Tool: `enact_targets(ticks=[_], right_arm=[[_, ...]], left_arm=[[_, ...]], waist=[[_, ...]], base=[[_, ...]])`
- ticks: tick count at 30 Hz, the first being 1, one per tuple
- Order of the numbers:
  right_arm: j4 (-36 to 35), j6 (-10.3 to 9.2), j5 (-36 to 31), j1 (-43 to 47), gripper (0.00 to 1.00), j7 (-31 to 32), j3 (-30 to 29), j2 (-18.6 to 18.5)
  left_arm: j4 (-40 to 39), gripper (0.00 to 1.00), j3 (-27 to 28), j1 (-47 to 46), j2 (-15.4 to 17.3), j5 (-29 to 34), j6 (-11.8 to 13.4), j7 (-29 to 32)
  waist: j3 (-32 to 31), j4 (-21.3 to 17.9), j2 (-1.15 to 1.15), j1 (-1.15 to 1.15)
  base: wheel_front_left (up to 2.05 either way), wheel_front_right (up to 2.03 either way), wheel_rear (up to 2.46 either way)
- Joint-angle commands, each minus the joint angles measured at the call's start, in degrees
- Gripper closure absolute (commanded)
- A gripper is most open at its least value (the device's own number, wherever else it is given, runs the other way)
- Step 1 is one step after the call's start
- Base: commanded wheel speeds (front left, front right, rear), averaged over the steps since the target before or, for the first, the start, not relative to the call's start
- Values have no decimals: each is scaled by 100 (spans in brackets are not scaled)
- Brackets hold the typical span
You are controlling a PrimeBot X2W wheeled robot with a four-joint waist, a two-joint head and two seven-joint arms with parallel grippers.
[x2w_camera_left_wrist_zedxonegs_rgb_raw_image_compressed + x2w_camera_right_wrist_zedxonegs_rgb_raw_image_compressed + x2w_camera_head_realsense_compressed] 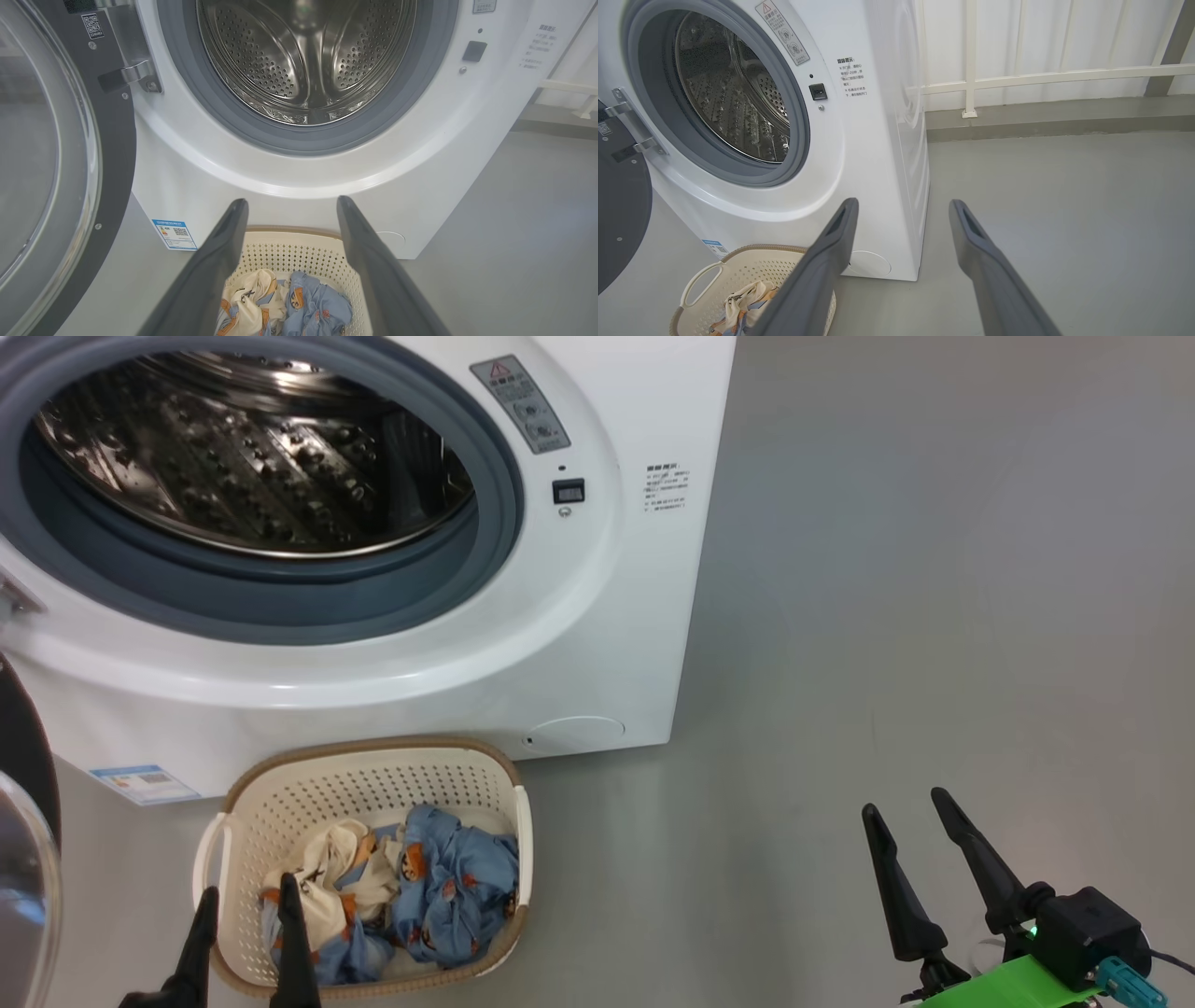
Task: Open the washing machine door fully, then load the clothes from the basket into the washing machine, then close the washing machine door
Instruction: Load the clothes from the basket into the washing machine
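Head view: the washing machine (597, 644) stands with its steel drum (252, 457) exposed and the washing machine door (23, 775) swung out at the left edge. Just in front of it, on the grey floor (934, 569), the basket (373, 749) holds the clothes (448, 887). The left gripper (248, 887) hangs over the basket's near-left part, parted and empty. The right gripper (904, 802), also parted and empty, is well to the right.

Left wrist view: spread jaws frame the clothes below the drum opening.

Right wrist view: its jaws stand apart holding nothing, with the basket at lower left.
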Motion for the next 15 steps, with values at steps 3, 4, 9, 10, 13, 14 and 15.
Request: enact_targets(ticks=[3,4,9,10,13,14,15], right_arm=[[-136,55,-65,-160,0,-69,88,-10],[-139,55,-64,-172,0,-69,87,-5],[-156,55,-73,-247,0,-69,96,6],[-164,55,-79,-264,0,-69,98,5],[-179,55,-86,-320,0,-69,102,-24],[-198,55,-94,-344,0,-69,97,-50],[-215,55,-104,-372,0,-69,97,-79]], left_arm=[[-57,0,147,-330,33,103,-44,-42],[-36,0,145,-374,33,104,-54,-42],[115,0,145,-644,32,85,-130,-42],[159,0,146,-712,32,80,-144,-42],[274,0,142,-971,34,86,-189,-42],[327,0,137,-1071,38,97,-202,-42],[390,0,141,-1176,37,88,-215,-42]], waist=[[188,-15,0,0],[231,-15,0,0],[476,-39,0,0],[542,-43,0,0],[786,-50,0,0],[889,-48,0,0],[997,-49,0,0]], base=[[0,0,0],[0,0,0],[0,0,0],[0,0,0],[0,0,0],[0,0,0],[0,0,0]])
